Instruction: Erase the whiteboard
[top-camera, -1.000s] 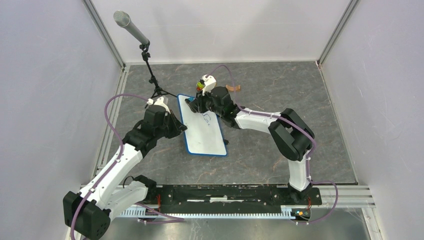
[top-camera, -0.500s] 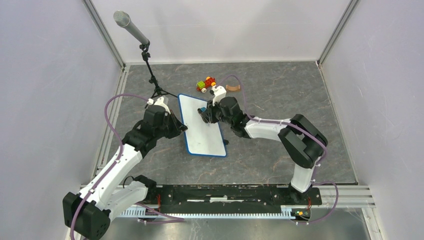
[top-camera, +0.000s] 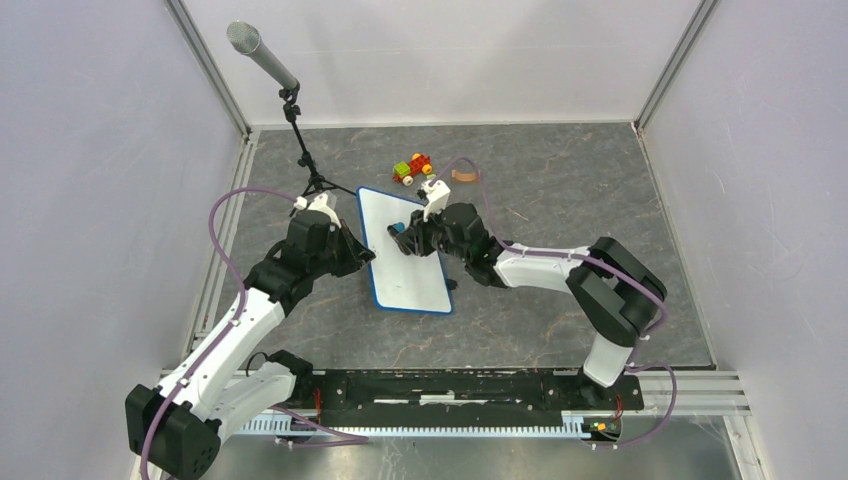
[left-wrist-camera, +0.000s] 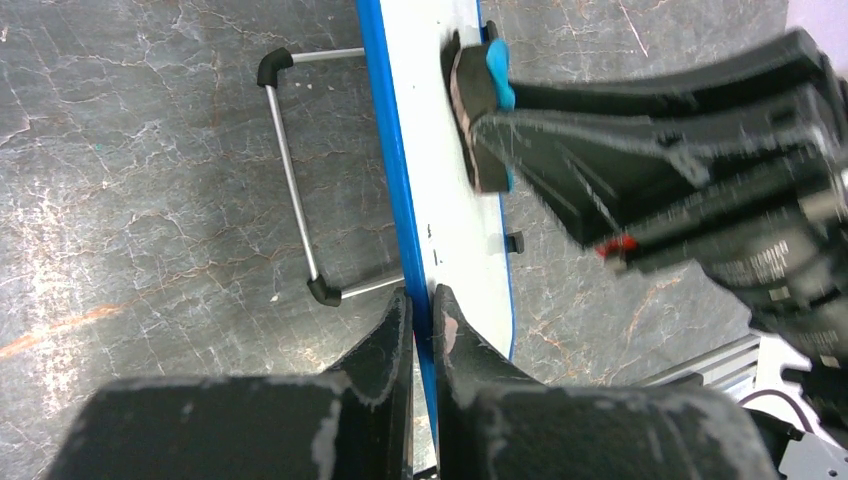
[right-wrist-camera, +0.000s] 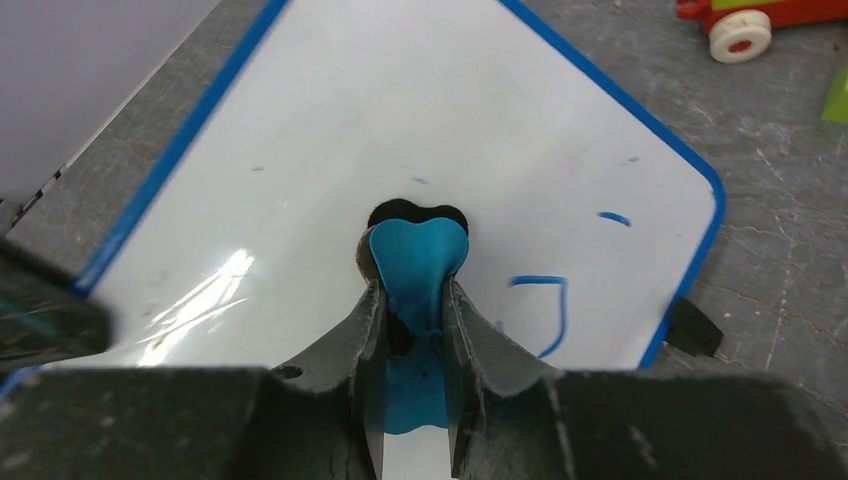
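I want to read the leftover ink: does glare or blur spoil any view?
Right wrist: glare streaks the whiteboard at lower left, clear of the blue strokes, which read sharp; the right gripper looks soft up close. Left wrist: board seen steeply edge-on, foreground soft. Top external: even light, ink too small.

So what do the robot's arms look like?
The left arm and the right arm match: white tubes with chunky black joints, and a thin purple cable looping beside each. The left gripper and the right gripper are black, each with two tapering fingers scuffed pale along the edges.
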